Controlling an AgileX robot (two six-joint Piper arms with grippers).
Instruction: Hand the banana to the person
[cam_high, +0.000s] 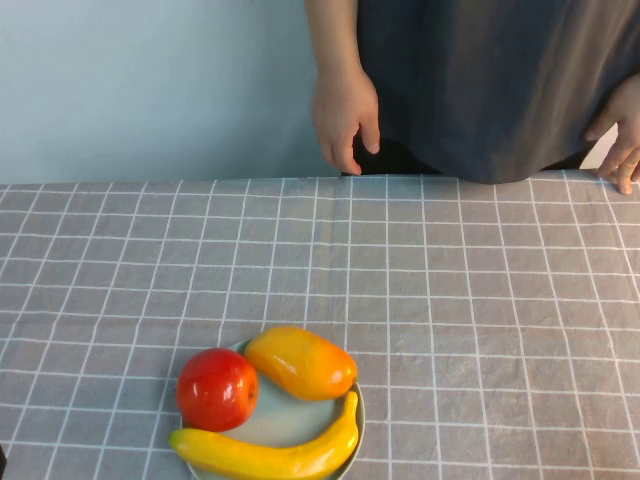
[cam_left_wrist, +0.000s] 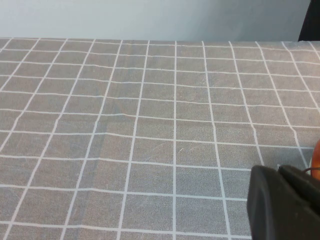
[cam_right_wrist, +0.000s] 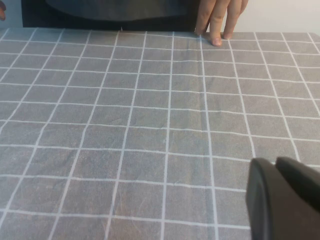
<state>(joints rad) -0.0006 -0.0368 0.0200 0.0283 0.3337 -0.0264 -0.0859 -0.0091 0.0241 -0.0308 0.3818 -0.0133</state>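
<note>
The banana (cam_high: 270, 455), long and yellow, lies along the near rim of a pale plate (cam_high: 359, 410) at the near left of the table. The person (cam_high: 500, 80) in a dark grey top stands at the far edge, one hand (cam_high: 345, 115) hanging above it. The person's other hand's fingers (cam_right_wrist: 215, 22) rest on the far edge in the right wrist view. My left gripper (cam_left_wrist: 278, 168) is shut and empty, well above the cloth to the left of the plate. My right gripper (cam_right_wrist: 276, 161) is shut and empty, over bare cloth. Neither gripper shows in the high view.
A red apple (cam_high: 217, 388) and an orange-yellow mango-like fruit (cam_high: 300, 362) share the plate with the banana. A sliver of orange-red fruit (cam_left_wrist: 316, 156) shows beside my left gripper. A grey checked cloth (cam_high: 450, 300) covers the table.
</note>
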